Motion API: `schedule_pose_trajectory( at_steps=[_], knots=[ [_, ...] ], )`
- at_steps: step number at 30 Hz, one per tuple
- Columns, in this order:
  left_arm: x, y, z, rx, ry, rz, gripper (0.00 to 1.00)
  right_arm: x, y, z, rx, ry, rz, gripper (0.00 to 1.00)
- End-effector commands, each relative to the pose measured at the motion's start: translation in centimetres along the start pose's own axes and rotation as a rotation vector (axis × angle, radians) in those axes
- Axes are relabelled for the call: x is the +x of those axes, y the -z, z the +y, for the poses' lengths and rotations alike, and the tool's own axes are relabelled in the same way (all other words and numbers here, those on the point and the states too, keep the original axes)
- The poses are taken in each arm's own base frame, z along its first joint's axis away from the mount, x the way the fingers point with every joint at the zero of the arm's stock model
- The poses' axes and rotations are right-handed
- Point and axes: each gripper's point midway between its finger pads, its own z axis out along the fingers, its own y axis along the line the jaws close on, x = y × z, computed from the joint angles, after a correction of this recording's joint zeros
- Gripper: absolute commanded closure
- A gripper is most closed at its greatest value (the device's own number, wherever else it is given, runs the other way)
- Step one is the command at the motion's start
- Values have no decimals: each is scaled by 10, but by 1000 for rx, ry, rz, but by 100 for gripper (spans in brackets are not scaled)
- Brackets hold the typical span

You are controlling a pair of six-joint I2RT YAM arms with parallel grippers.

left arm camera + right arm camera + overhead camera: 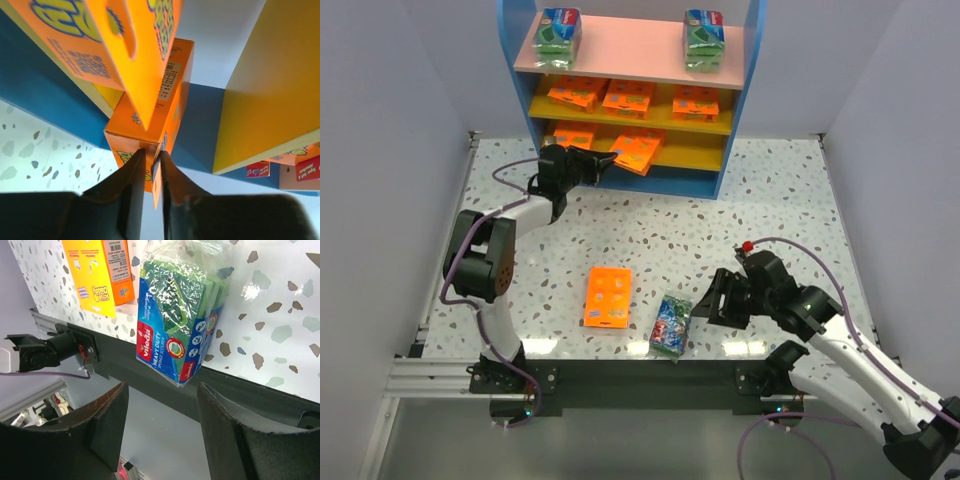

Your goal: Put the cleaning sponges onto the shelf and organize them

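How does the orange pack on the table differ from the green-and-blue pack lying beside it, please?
The orange pack is a flat box; the green-and-blue pack is thicker and wrapped in shiny plastic. The orange pack lies farther in, while the green-and-blue pack reaches the near edge of the table. The open right gripper faces the green-and-blue pack, not the orange pack. Both lie on the table, not yet on the shelf.

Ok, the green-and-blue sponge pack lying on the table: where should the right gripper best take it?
Probably across the two long sides of the green-and-blue pack, near its middle, coming down from above. It lies flat on the table, and its width fits between the fingers of the open right gripper.
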Motion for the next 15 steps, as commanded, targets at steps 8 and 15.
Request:
schedule_pose_trajectory(
  at_steps=[8, 15],
  knots=[
    [0, 5, -56, 156, 12, -60, 100, -5, -1, 13, -48, 39, -4, 41],
    [-13, 1, -54, 157, 32, -123, 100, -5, 2, 16, -51, 56, 3, 41]
  ],
)
